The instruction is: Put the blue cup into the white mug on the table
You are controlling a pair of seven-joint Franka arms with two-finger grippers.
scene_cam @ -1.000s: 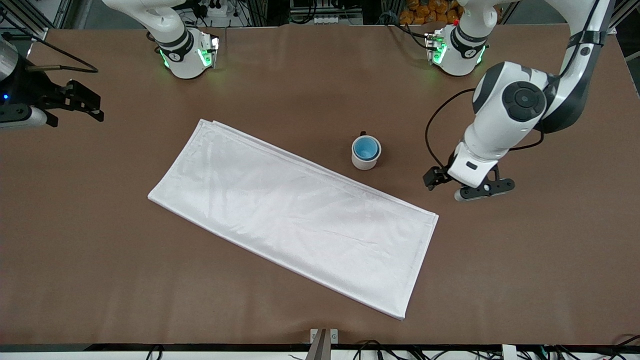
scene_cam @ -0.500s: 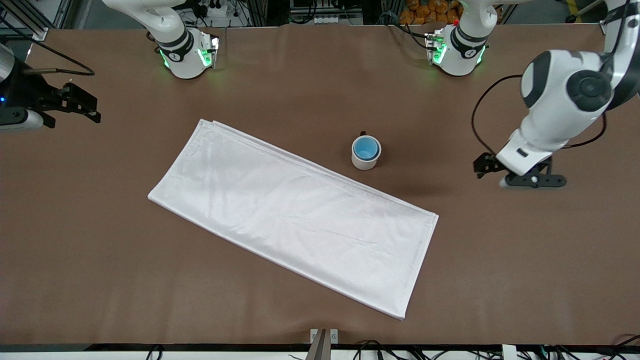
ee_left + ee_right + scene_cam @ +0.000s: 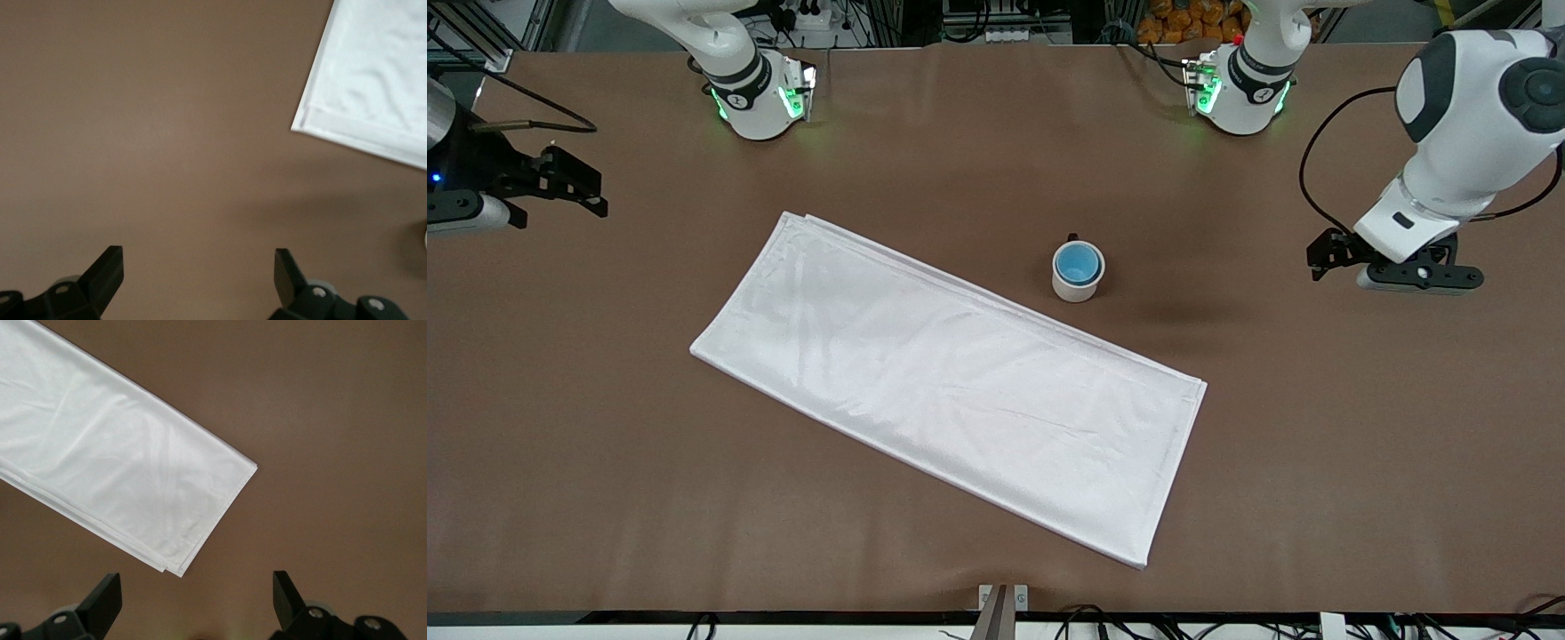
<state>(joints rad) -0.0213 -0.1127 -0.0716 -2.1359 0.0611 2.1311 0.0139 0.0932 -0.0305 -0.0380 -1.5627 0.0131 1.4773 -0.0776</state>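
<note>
The blue cup (image 3: pixel 1077 261) sits inside the white mug (image 3: pixel 1073 288), which stands upright on the brown table (image 3: pixel 1316 462) with its dark handle toward the robots' bases. My left gripper (image 3: pixel 1400 267) is open and empty over bare table, well apart from the mug toward the left arm's end; its wrist view (image 3: pixel 197 267) shows only table between the fingers. My right gripper (image 3: pixel 591 188) is open and empty over the table at the right arm's end, and it also shows in its wrist view (image 3: pixel 197 590).
A large white cloth (image 3: pixel 951 382) lies flat and slanted across the middle of the table, its edge close to the mug on the side nearer the front camera. A corner of it shows in the left wrist view (image 3: pixel 373 87) and the right wrist view (image 3: pixel 113 460).
My left gripper has moved away from the mug toward the left arm's end of the table, empty. The cup, mug and cloth have not moved. The right arm barely moved.
</note>
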